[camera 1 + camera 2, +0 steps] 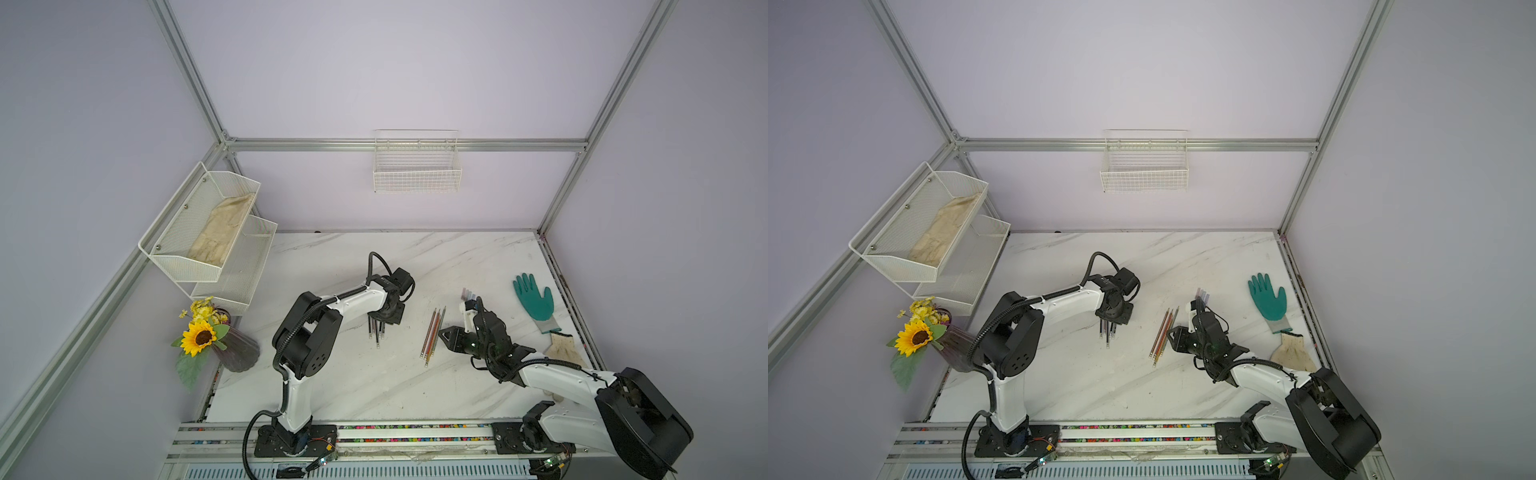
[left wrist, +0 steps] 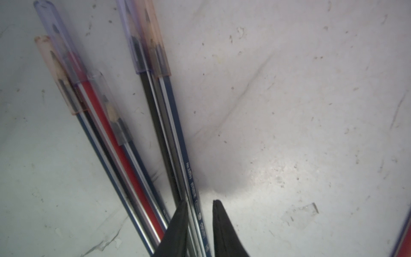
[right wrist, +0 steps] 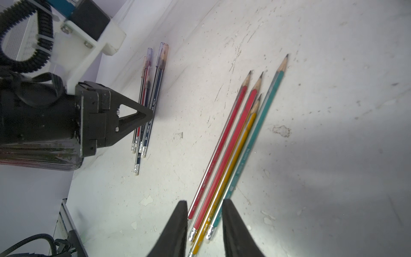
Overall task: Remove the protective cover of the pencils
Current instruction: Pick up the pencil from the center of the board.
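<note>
Several dark pencils (image 2: pixel 178 138) lie fanned on the marble table, each tip under a translucent protective cover (image 2: pixel 142 44); they also show in both top views (image 1: pixel 376 334) (image 1: pixel 1108 332). My left gripper (image 2: pixel 198 203) reaches down onto them, its jaws narrowly apart around a black and a blue pencil, with table showing beside the blue one. The right wrist view shows its tips (image 3: pixel 151 115) on that bundle. Bare red, pink, gold and teal pencils (image 3: pixel 235 133) lie side by side to the right. My right gripper (image 3: pixel 205 203) hovers open over their eraser ends.
A green glove (image 1: pixel 534 297) and a beige glove (image 1: pixel 563 347) lie at the table's right edge. Small translucent pieces (image 1: pixel 469 295) sit beyond the right wrist. A sunflower vase (image 1: pixel 232 349) and a mesh shelf (image 1: pixel 208 257) stand on the left, and a wire basket (image 1: pixel 417 174) hangs on the back wall.
</note>
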